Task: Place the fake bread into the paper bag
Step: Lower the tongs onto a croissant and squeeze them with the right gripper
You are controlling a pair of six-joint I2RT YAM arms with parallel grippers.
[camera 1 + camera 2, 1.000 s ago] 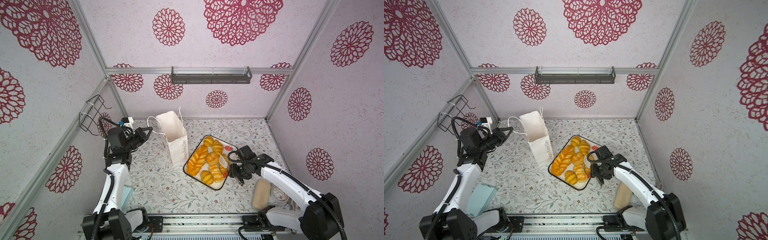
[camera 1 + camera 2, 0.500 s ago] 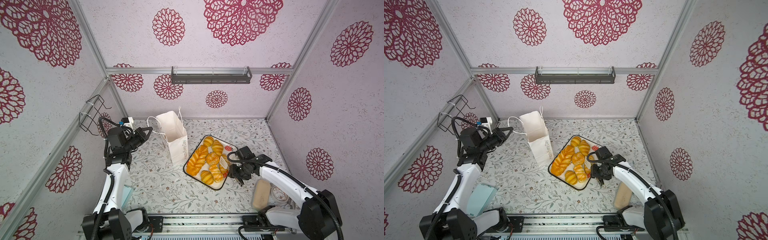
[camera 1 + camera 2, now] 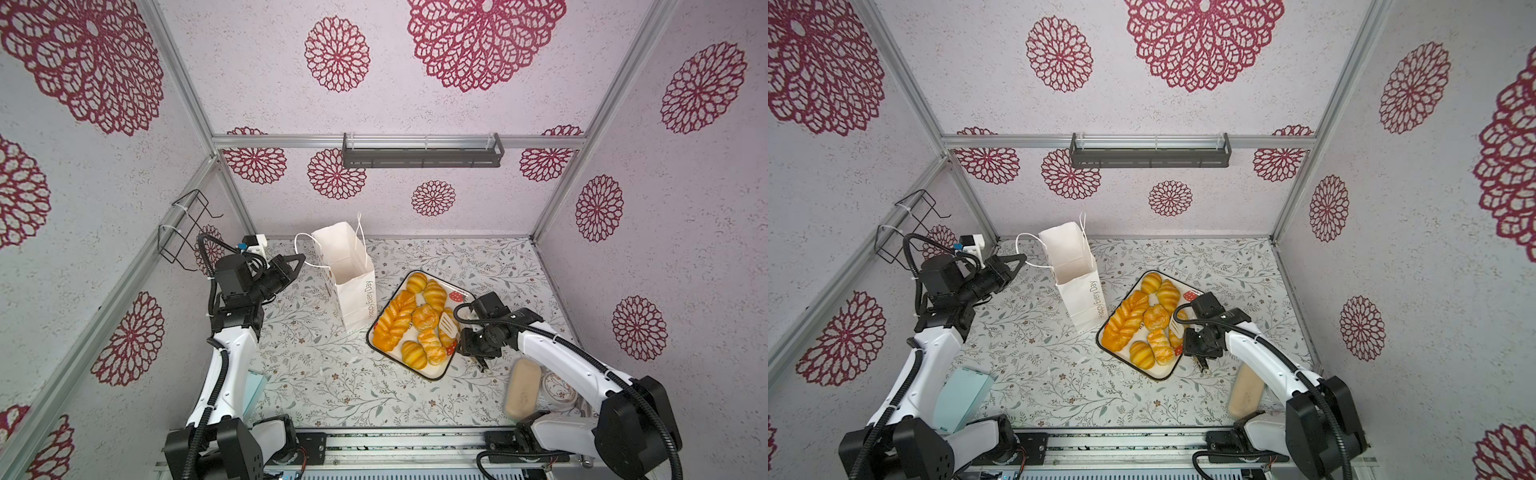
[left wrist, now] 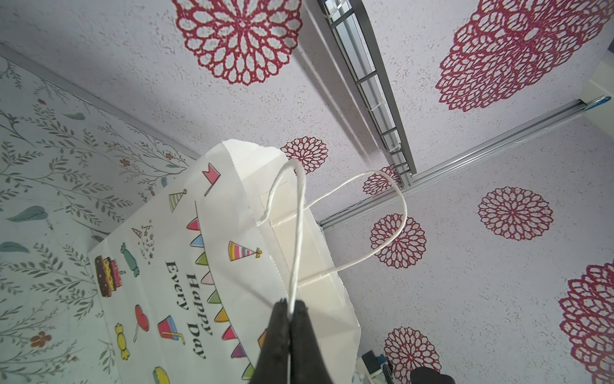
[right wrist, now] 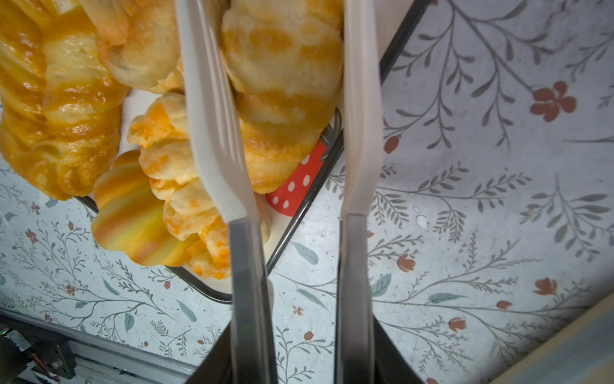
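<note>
Fake bread: guessing light, squishy, so squeezing tongs across a croissant middle with right gripper, pinching bag handle with left gripper.

paper bag: white, coloured party pictures
fake bread: glossy golden-orange
tray: white, red strawberries, black rim
tabletop: pale, grey-green sprigs, red flowers
walls: crimson rosettes

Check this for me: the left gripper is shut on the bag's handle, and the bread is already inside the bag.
Wrong on the bread: both top views show it on the tray, beside the upright bag. The left gripper is indeed shut on the handle, as the left wrist view shows.
</note>
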